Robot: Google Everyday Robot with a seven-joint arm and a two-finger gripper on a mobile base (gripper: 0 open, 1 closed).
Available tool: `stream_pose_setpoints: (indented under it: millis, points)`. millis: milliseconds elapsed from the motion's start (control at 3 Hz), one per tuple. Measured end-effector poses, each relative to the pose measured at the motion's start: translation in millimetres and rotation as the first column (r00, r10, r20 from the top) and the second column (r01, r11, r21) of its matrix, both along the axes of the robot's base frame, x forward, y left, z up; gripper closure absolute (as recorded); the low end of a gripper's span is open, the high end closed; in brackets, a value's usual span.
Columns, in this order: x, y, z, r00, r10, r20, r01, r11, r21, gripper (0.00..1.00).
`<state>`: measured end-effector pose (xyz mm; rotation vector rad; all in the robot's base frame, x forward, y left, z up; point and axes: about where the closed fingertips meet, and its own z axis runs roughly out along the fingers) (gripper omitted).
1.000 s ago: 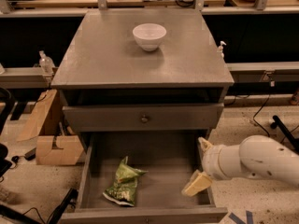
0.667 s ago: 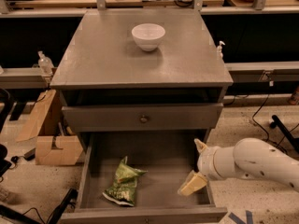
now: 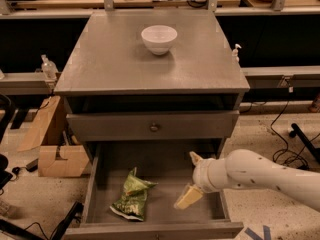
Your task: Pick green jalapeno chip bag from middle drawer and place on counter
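Gripper hung wide open at the right of the middle drawer, green jalapeno chip bag lay front-left on its floor, well apart; best move was shifting left, then straight down.

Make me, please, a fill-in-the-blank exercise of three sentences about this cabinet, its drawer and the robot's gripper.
On the counter stands one ___ bowl. The green jalapeno chip bag lies in the middle drawer, which is pulled ___. The gripper, fingers apart and empty, is over the drawer, in the picture to the ___ of the bag.
Missing words: white; open; right.
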<state>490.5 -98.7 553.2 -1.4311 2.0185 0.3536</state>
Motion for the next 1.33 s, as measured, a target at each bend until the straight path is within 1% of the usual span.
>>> stream_pose_setpoints:
  millis: [333, 667, 1000, 1333]
  points:
    - [13, 48, -61, 0.9984, 0.044, -0.036, -0.042, 0.997, 0.058, 0.0]
    - [17, 82, -101, 0.9958, 0.067, -0.062, -0.059, 0.992, 0.114, 0.0]
    - [16, 127, -131, 0.9905, 0.107, -0.086, -0.089, 0.977, 0.194, 0.0]
    - [18, 151, -140, 0.9874, 0.131, -0.088, -0.108, 0.967, 0.232, 0.0]
